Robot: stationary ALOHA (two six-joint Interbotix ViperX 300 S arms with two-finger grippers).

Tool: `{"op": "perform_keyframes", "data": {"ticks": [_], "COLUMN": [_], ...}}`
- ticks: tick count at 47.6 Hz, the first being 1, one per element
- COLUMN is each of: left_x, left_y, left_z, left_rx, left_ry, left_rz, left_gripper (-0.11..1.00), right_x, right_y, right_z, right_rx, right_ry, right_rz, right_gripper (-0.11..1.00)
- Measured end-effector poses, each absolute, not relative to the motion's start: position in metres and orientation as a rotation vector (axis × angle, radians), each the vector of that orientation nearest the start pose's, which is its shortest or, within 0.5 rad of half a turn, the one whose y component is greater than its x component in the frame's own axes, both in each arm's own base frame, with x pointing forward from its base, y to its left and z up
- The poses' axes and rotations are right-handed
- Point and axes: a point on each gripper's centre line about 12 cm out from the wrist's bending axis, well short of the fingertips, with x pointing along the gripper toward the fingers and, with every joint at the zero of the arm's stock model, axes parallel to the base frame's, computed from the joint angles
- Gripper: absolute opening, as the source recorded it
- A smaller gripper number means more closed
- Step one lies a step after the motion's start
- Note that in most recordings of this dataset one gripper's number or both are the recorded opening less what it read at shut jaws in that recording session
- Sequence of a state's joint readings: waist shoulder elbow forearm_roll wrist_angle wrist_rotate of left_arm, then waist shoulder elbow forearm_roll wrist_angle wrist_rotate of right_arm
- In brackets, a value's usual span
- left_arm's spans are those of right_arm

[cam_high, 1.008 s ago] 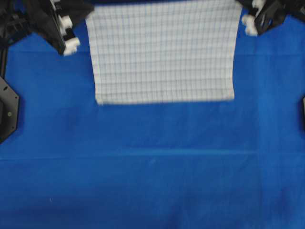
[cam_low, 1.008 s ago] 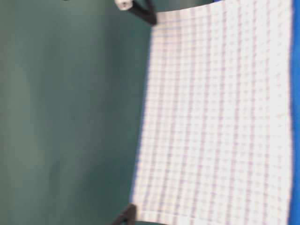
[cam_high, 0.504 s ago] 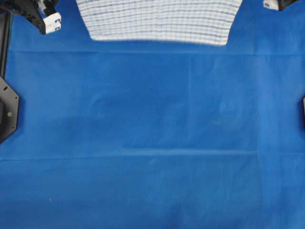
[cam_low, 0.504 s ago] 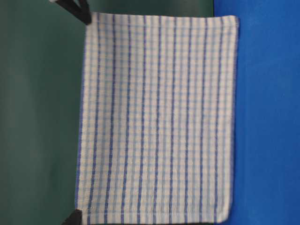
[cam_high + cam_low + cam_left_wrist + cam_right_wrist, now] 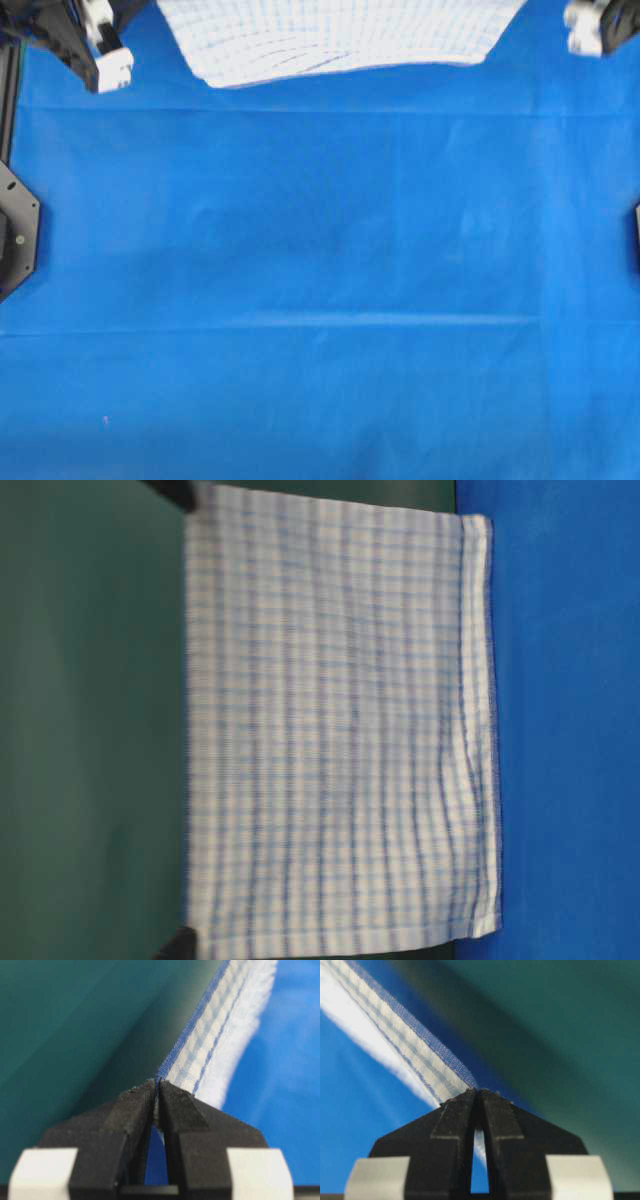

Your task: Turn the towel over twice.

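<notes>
The towel [image 5: 340, 35], white with thin blue checks, hangs as a sheet at the far end of the table, stretched between my two grippers by its top corners. My left gripper [image 5: 157, 1086] is shut on one corner, the hem running away from its tips. My right gripper [image 5: 479, 1092] is shut on the other corner in the same way. In the table-level view the towel [image 5: 340, 730] faces the camera, and black fingertips [image 5: 176, 492] pinch its upper corners. Its lower hem is slightly wavy, low over the blue cloth; I cannot tell whether it touches.
A plain blue cloth [image 5: 320, 280] covers the whole table, with faint fold lines. Black fixtures sit at the left edge [image 5: 15, 235] and the right edge [image 5: 636, 235]. A dark green backdrop [image 5: 90, 730] stands behind the towel.
The towel went from sloping down onto the table to hanging at the far end. In the last half second its lower hem has rippled and swung a little, and both grippers have shifted slightly.
</notes>
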State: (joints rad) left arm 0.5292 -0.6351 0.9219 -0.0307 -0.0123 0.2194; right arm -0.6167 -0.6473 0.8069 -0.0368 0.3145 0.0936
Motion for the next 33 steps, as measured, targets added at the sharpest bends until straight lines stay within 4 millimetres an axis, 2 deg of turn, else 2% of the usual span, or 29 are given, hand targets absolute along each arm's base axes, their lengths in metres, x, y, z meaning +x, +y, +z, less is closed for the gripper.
{"op": "perform_keyframes", "data": {"ticks": [8,19,33], "left_x": [0.244,0.255,0.263], "left_y": [0.106,0.051,-0.006], "left_z": [0.251,0.195,0.132], "left_rx": [0.028,-0.006,-0.125], "left_ry": [0.481,0.664,0.801], "left_rz": [0.37,0.168,0.034], "left_gripper": [0.03,0.03,0.03], "right_x": [0.223,0.226,0.235], "right_y": [-0.119,-0.067,-0.011], "right_z": [0.253,0.204,0.154], "right_rx": [0.311,0.449,0.548], "right_ry": [0.547,0.661,0.79], "right_rz": [-0.532,-0.409,-0.277], "right_gripper": [0.05,0.05,0.05]}}
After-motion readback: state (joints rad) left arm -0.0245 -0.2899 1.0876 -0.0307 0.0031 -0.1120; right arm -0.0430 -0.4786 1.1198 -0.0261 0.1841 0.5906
